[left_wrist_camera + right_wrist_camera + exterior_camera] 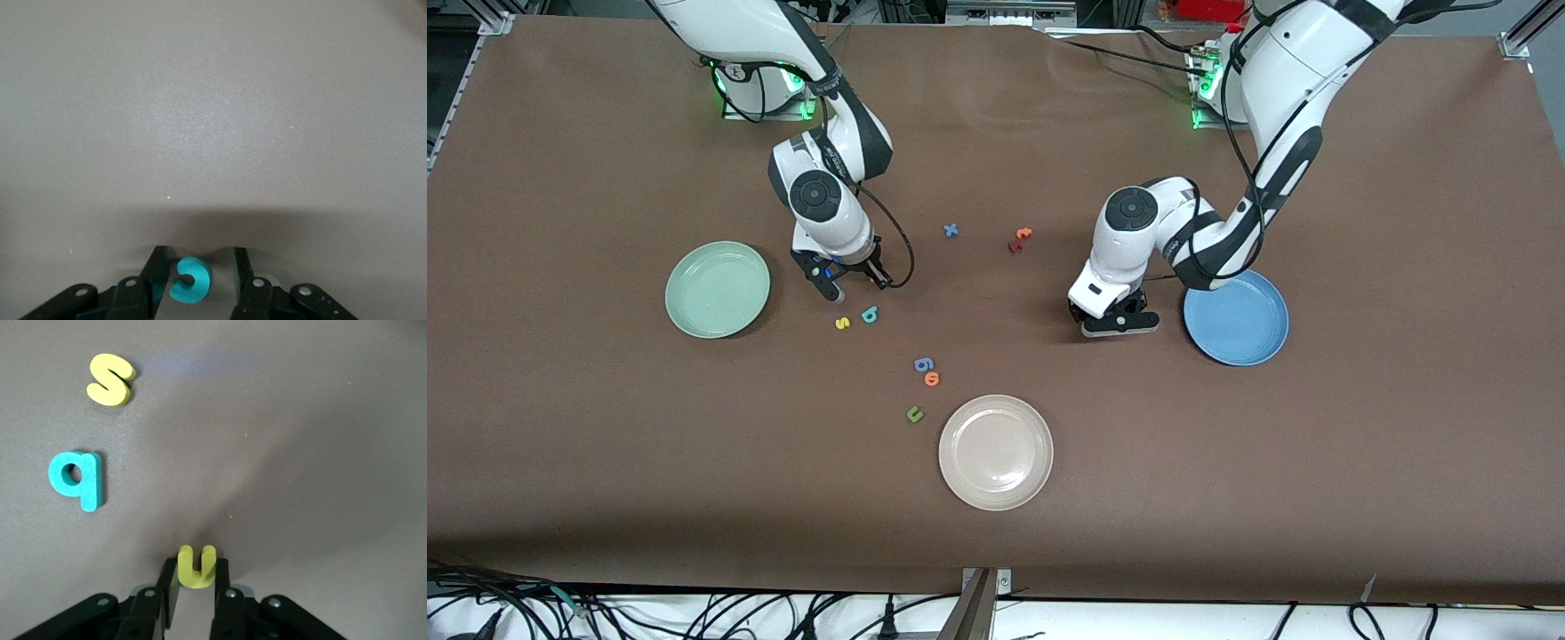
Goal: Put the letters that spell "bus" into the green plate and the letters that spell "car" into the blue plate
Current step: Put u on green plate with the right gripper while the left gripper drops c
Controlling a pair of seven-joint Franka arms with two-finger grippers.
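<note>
Yellow "u" (196,565) clamped in right tool (195,583); left tool (194,273) parted around teal "c" (189,281).

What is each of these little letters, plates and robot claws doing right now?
Right gripper: shut on the yellow "u", near the green plate.
Left gripper: fingers either side of the teal "c", beside the blue plate.
Yellow "s": loose on the table.
Teal "b": loose, beside the "s".
Green plate: empty.
Blue plate: empty.
Beige plate: empty.
</note>
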